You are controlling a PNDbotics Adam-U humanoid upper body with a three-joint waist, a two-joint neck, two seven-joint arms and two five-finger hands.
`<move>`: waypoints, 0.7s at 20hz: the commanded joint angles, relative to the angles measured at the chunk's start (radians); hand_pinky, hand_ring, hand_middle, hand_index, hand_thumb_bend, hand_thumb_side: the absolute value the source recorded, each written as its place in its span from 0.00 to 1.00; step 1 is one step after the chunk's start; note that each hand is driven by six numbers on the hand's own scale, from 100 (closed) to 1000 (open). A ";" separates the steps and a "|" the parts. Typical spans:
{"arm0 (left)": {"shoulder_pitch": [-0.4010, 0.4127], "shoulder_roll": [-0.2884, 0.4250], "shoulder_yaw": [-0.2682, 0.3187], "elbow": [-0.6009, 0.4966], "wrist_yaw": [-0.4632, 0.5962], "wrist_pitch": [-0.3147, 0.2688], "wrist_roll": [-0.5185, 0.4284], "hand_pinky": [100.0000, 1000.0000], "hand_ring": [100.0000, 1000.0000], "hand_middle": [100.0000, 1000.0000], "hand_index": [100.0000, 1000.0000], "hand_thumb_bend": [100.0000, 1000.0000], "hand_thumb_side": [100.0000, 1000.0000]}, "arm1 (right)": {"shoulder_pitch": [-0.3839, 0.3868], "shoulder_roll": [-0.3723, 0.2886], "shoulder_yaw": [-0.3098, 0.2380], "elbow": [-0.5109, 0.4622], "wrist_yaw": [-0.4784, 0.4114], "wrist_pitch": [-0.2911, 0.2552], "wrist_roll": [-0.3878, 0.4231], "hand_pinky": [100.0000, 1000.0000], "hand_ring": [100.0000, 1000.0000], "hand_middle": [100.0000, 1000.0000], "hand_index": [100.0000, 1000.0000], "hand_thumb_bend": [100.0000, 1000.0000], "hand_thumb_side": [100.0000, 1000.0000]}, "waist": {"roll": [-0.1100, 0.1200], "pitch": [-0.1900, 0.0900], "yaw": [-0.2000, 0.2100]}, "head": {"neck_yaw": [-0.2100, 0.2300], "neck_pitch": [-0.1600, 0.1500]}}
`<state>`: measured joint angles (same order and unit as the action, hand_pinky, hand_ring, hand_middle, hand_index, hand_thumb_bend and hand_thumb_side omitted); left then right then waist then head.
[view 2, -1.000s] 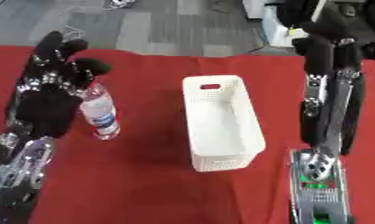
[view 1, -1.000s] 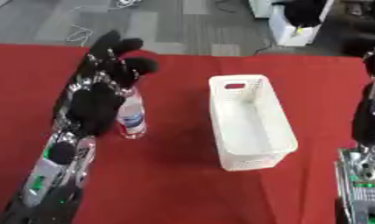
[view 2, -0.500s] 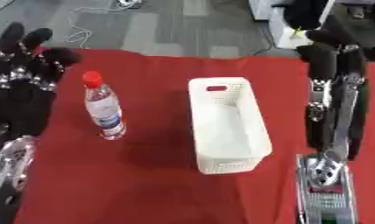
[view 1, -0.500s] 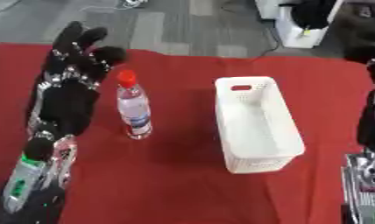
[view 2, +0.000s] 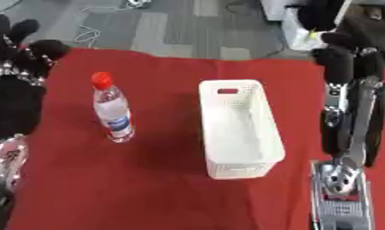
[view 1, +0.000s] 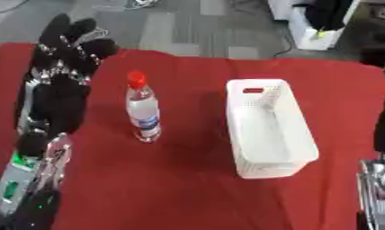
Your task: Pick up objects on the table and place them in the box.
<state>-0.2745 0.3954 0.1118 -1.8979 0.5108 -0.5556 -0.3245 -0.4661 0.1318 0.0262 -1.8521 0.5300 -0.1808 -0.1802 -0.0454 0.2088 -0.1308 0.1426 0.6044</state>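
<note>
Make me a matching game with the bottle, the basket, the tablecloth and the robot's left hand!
Things:
1. water bottle
2. basket
3. tablecloth
4. left hand

Descriptions:
A. red, covering the table
B. black, fingers straight, left of the bottle
C. white, nothing inside
D. clear, red cap, standing upright

Pairs: 1-D, 2-C, 3-A, 4-B
</note>
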 commanded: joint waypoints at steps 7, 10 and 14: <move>-0.011 0.056 -0.036 0.087 -0.021 0.045 -0.067 0.88 0.82 0.86 1.00 0.58 0.63 | 0.005 -0.011 0.003 -0.019 -0.013 -0.002 0.008 0.60 0.57 0.64 0.86 0.55 0.91 | 0.014 -0.008 -0.010 | 0.005 -0.006; -0.018 0.078 -0.045 0.125 0.018 0.050 -0.095 0.89 0.82 0.86 1.00 0.58 0.66 | 0.009 -0.012 0.004 -0.024 -0.019 -0.001 0.011 0.60 0.57 0.64 0.86 0.54 0.91 | 0.018 -0.005 -0.012 | 0.007 -0.006; -0.029 0.109 -0.043 0.171 0.068 0.044 -0.122 0.89 0.82 0.86 1.00 0.58 0.67 | 0.013 -0.014 0.005 -0.028 -0.026 0.001 0.014 0.60 0.57 0.63 0.86 0.54 0.91 | 0.021 -0.004 -0.014 | 0.009 -0.006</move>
<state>-0.2876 0.4691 0.0680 -1.7271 0.5595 -0.5089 -0.4363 -0.4496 0.1310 0.0269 -1.8607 0.5102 -0.1796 -0.1700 -0.0294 0.2171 -0.1438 0.1426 0.6046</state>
